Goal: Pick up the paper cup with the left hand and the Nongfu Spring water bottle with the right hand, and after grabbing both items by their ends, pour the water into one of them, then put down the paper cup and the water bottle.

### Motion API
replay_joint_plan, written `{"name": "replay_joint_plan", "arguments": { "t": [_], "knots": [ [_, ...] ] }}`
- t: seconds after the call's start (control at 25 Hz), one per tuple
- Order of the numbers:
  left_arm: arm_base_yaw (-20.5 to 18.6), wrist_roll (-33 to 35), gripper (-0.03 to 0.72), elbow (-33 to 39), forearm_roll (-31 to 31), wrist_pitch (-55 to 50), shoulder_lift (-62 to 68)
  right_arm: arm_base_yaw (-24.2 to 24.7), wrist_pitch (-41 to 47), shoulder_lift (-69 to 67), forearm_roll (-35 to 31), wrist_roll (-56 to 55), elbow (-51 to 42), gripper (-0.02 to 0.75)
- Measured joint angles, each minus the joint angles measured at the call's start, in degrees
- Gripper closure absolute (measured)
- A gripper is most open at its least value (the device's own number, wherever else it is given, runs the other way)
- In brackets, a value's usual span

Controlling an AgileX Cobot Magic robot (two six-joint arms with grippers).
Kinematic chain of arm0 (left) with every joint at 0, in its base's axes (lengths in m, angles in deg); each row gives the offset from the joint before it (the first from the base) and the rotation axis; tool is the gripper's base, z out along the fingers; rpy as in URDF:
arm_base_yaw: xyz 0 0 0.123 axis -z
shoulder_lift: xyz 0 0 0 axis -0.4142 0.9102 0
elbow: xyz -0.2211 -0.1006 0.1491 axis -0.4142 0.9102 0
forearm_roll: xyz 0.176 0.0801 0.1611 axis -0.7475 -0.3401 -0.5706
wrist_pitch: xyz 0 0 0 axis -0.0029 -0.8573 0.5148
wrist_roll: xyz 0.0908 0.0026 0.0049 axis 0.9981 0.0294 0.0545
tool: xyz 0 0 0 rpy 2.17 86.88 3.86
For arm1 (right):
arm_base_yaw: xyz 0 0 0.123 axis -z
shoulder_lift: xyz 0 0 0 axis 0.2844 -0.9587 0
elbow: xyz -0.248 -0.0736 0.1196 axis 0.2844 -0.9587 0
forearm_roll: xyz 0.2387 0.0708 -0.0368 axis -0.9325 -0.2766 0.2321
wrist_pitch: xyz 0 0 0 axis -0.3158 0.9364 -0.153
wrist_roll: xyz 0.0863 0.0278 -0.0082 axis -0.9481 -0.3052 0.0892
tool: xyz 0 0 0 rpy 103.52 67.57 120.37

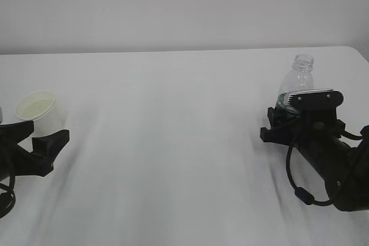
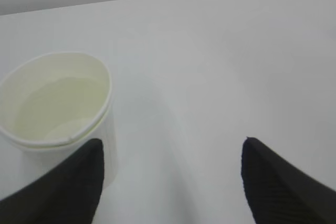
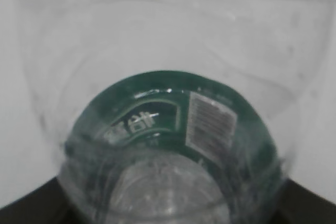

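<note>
Now | we see left hand (image 2: 170, 179) released, cup (image 2: 55, 114) at 9 o'clock | right hand (image 1: 288, 120) grasping bottle (image 1: 297, 82), upright

matt white paper cup (image 2: 55, 108), clear glossy ribbed plastic water bottle (image 3: 173, 150), smooth matt white table (image 1: 173, 142), ridged black gripper fingers (image 2: 283, 182)

The light is soft, even and a bit dim, so the white worktop (image 1: 184, 142) looks grey. In the exterior view, faint streaky shadows lie across it. The left wrist view is slightly soft. In the right wrist view the Nongfu Spring water bottle (image 3: 173, 150) fills the picture, blurred, with small glints near its top.
</note>
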Motion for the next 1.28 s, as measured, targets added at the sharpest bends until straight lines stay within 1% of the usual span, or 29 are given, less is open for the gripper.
{"name": "replay_joint_plan", "arguments": {
  "t": [0.24,0.32,0.48,0.56,1.08,1.28],
  "knots": [
    [0.0,0.0,0.101,0.0,0.0,0.0,0.0,0.0,0.0,0.0,0.0,-0.02,0.0,0.269],
    [0.0,0.0,0.101,0.0,0.0,0.0,0.0,0.0,0.0,0.0,0.12,-0.02,0.0,0.235],
    [0.0,0.0,0.101,0.0,-0.11,0.0,0.0,0.0,0.0,0.0,0.53,-0.02,-0.79,0.139],
    [0.0,0.0,0.101,0.0,-0.21,0.0,0.0,0.0,0.0,0.0,0.63,-0.02,-1.46,0.122],
    [0.0,0.0,0.101,0.0,-0.51,0.0,0.0,0.0,0.0,7.93,0.81,-0.02,-7.67,0.115],
    [0.0,0.0,0.101,0.24,-0.29,0.0,0.0,0.0,0.0,9.07,0.91,-0.02,-9.65,0.115]
  ]
}}
